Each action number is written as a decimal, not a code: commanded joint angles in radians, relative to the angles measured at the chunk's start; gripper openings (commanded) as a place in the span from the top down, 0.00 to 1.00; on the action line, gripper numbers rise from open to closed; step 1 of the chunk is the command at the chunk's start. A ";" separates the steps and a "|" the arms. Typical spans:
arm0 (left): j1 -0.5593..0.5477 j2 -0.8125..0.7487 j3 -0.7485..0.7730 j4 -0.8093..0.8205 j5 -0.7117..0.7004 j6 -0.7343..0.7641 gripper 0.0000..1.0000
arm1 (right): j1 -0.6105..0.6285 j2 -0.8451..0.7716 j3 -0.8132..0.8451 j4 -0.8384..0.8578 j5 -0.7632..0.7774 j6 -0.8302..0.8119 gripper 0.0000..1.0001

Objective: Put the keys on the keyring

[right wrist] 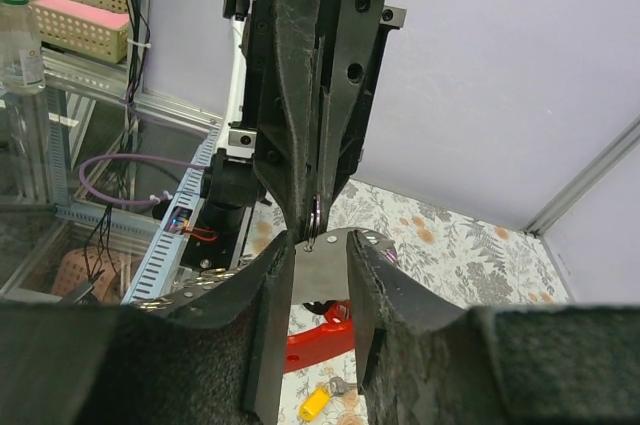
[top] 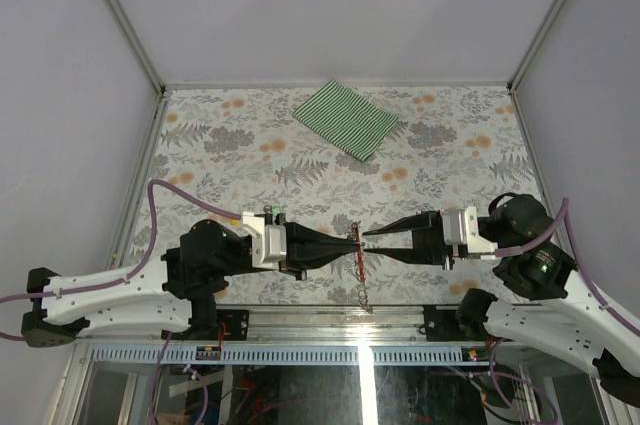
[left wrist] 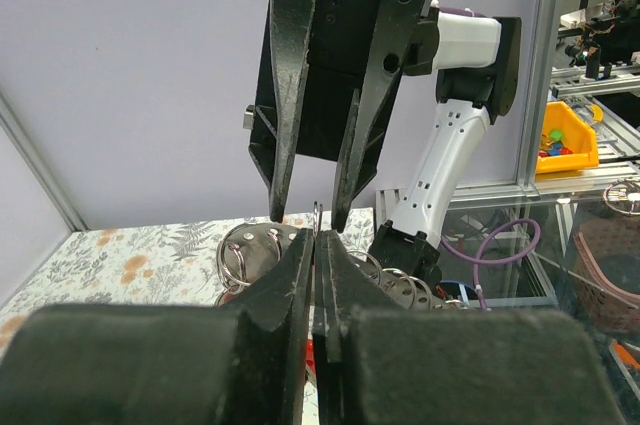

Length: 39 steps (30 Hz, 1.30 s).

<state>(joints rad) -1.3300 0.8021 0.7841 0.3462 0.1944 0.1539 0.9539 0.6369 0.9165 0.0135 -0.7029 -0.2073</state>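
Red and silver pick out the keyring (top: 356, 255), a thin curved red strap with a short chain. It hangs between the two arms above the near edge of the floral-patterned surface (top: 250, 145), with the chain dangling down. The left end effector (top: 349, 245) is clenched on it. In the right wrist view its black fingers are pressed together, and the keyring's small silver ring (right wrist: 314, 217) stands edge-on at their tips. The right end effector (top: 370, 242) faces it tip to tip, jaws parted, and grasps nothing that I can see. One tiny silver key with a yellow plastic head (right wrist: 314, 403) lies on the surface below. I cannot find the other keys. A green striped cloth (top: 346, 119) lies well apart at the far side.

The step in hand looks like presenting the ring, with no key visibly threaded yet. Next, the right arm would likely have to close on the keyring's strap beside the left end effector. The left arm would then let go and leave the keyring to the right one.
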 commanded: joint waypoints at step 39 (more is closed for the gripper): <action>-0.006 -0.079 -0.017 0.014 -0.081 -0.059 0.72 | 0.007 -0.015 0.055 -0.090 0.014 -0.251 1.00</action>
<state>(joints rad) -1.3300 0.7605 0.7830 0.3386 0.1585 0.1265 0.9539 0.6582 0.9531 -0.1036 -0.7162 -0.3374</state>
